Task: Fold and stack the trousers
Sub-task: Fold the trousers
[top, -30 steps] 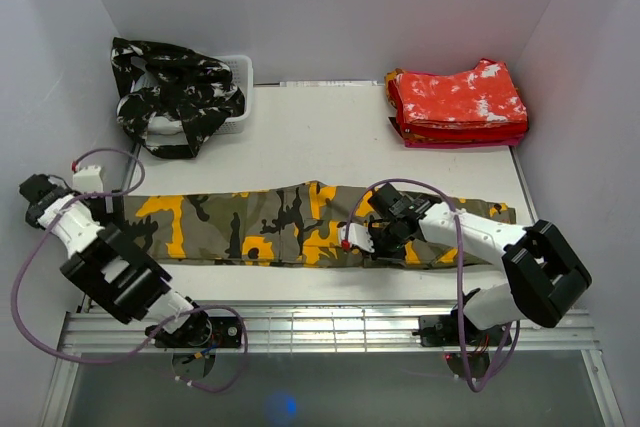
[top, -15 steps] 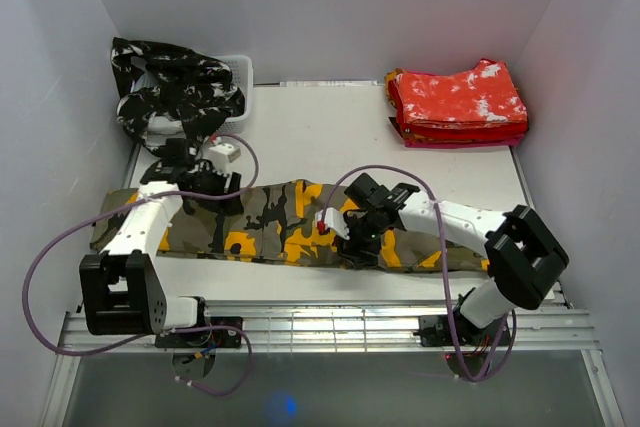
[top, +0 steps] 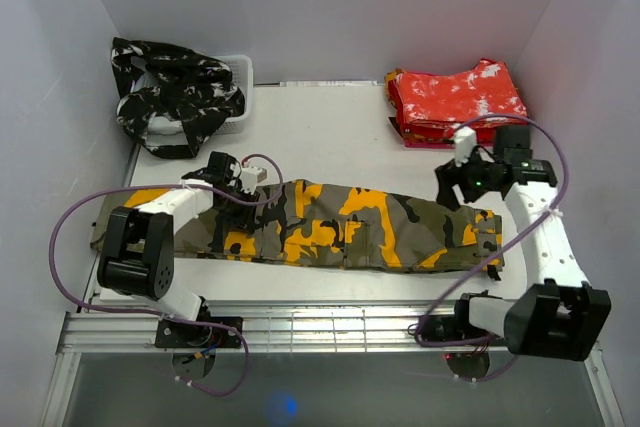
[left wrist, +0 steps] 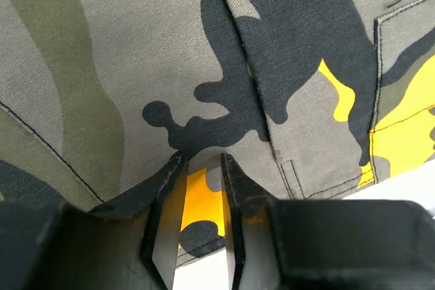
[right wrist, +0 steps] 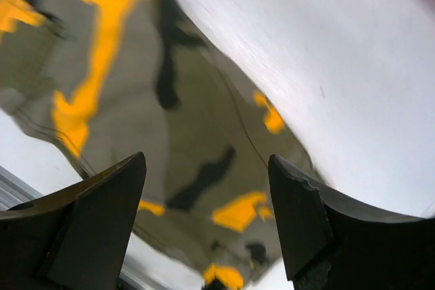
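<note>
One pair of olive trousers (top: 340, 232) lies lengthwise along the near edge of the table (top: 330, 137). Left gripper (left wrist: 202, 159): jaws narrow on cloth, pinch cannot be told. Right gripper (right wrist: 205, 162): spread, empty, over the right end. Risk: a shallow bite slips, skewing the fold.

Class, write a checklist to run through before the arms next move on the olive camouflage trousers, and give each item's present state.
1. Spread: olive trousers lie flat: ok.
2. Fold: olive trousers folded: not ok, full length.
3. Free arm: right pincer open, empty: ok.
4. Grip: left pincer holding cloth: cannot tell; fingers close together over it.
5. Target: red stack folded, apart from olive trousers: ok.
</note>
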### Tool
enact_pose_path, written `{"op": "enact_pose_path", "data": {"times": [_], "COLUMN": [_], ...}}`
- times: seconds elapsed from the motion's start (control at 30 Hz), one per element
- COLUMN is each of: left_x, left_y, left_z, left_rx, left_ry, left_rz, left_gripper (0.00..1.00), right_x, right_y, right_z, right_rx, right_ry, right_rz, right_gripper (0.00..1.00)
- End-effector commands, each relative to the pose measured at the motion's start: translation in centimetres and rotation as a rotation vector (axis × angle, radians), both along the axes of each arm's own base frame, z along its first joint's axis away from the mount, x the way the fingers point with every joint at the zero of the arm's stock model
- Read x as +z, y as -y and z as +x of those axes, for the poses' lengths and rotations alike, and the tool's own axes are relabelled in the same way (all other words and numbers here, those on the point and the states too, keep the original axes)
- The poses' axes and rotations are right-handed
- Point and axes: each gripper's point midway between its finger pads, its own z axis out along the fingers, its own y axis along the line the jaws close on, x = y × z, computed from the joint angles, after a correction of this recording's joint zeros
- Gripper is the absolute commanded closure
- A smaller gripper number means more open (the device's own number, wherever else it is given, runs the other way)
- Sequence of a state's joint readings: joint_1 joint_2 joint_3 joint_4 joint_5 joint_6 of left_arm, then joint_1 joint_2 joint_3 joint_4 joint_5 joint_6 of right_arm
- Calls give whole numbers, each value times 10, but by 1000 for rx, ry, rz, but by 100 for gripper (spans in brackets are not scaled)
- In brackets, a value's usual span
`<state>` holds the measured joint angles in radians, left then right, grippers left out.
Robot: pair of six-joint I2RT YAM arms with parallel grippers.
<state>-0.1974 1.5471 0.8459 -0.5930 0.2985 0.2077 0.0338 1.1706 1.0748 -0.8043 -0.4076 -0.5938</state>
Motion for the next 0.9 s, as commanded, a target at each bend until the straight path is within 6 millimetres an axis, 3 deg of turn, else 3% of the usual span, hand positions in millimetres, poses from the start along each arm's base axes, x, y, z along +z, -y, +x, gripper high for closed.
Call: {"op": "enact_pose_path", "data": {"times": [0.0,0.03,0.13,0.3,0.5,0.67,0.87], "left_x": [-13,-15,-20,-24,-23,-25,-27], "left_y": [-19,-21,-23,-23,-20,-19,-18], "left_z": [-2,-3,-4,-4,-4,-7,-8], "left_rx": [47,47,55,67,74,88,84], "left_ry": [-18,-22,-42,-68,-84,-113,-127], "left_rz": [109,118,131,139,128,121,120], "left_gripper": [62,63,70,75,74,74,75], "right_x": [-31,-36,-55,-72,-101,-112,-124], "right_y": [59,85,129,170,174,161,162], "right_z": [-36,-40,-53,-55,-59,-64,-62], "right_rx": [-159,-249,-402,-605,-668,-670,-686], "right_ry": [-225,-249,-344,-409,-471,-512,-512], "right_rz": [12,7,-22,-51,-51,18,33], "right_gripper": [23,23,27,28,29,29,27]}}
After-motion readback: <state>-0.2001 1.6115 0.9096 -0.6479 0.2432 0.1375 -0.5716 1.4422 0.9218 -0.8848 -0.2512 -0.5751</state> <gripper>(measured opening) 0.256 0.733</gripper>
